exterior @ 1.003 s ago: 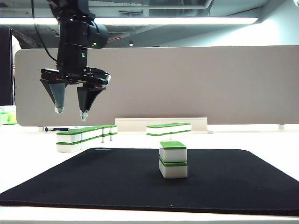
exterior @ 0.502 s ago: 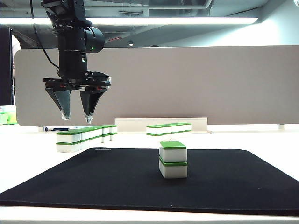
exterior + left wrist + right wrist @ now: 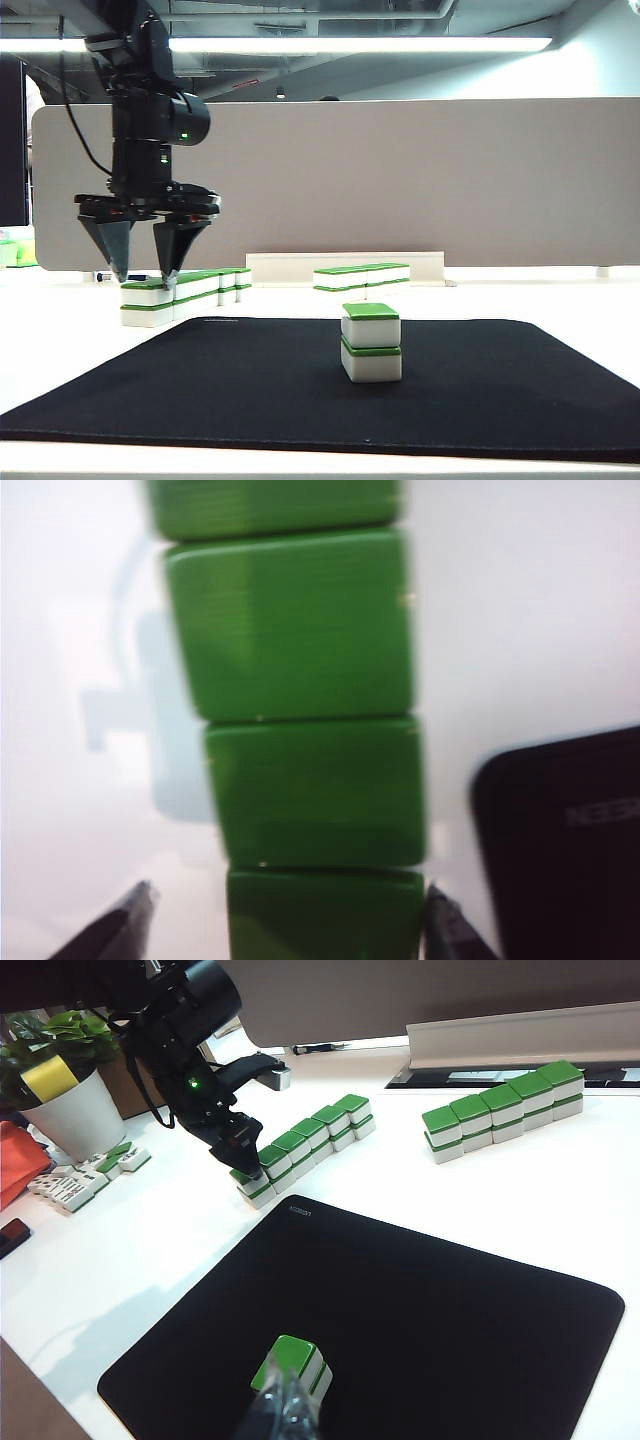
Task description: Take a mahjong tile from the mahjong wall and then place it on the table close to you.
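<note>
I see the left gripper [image 3: 141,276] low over the near end of the mahjong wall [image 3: 185,290], on the left of the exterior view. Its fingers [image 3: 166,262] stand wide, one on each side of the end tile [image 3: 325,912] — nothing held, and I cannot tell whether they touch it. The left wrist view looks straight down on the green tops, with the finger tips flanking the nearest tile.

The wall sits on the white worktop [image 3: 560,290], just beside the far-left corner of the black mat [image 3: 250,385]. A shorter row [image 3: 500,1110] of the same tiles lies well apart, further back.

The right gripper [image 3: 285,1415] is held up out of the exterior view, pointing nearly level — its fingers look close together, with nothing between them.

A potted plant [image 3: 65,1085] stands at the worktop's edge in the right wrist view.
</note>
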You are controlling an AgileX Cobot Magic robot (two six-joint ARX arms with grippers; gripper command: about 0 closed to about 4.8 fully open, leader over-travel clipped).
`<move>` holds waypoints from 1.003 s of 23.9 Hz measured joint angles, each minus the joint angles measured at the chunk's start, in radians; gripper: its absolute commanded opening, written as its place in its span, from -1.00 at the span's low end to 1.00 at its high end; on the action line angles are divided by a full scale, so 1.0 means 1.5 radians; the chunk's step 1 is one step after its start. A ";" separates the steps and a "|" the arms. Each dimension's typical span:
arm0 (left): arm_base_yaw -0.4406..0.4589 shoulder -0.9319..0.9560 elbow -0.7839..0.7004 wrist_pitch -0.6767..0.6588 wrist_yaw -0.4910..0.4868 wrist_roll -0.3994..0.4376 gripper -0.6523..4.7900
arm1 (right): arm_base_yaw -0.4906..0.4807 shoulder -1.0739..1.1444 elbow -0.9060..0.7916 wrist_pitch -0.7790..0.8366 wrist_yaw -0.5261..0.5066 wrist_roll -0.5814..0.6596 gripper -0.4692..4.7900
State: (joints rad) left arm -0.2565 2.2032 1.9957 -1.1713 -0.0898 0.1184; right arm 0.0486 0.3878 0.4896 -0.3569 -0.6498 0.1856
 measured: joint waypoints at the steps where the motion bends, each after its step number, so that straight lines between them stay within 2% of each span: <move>1: 0.002 0.000 0.000 -0.002 0.000 0.000 0.51 | 0.000 0.000 0.000 0.000 0.000 0.000 -0.83; 5: 0.010 0.000 0.000 -0.014 0.009 -0.002 0.51 | 0.000 0.000 0.000 0.000 0.002 0.000 -0.83; 11: 0.011 0.001 0.000 -0.014 0.073 -0.002 0.51 | 0.000 0.000 0.000 0.000 0.016 0.000 -0.83; 24: 0.012 0.030 0.000 -0.027 0.076 -0.002 0.49 | 0.001 0.000 0.000 -0.001 0.017 0.000 -0.83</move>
State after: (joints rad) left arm -0.2390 2.2482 1.9953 -1.2121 0.0238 0.1150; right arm 0.0494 0.3874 0.4896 -0.3576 -0.6239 0.1856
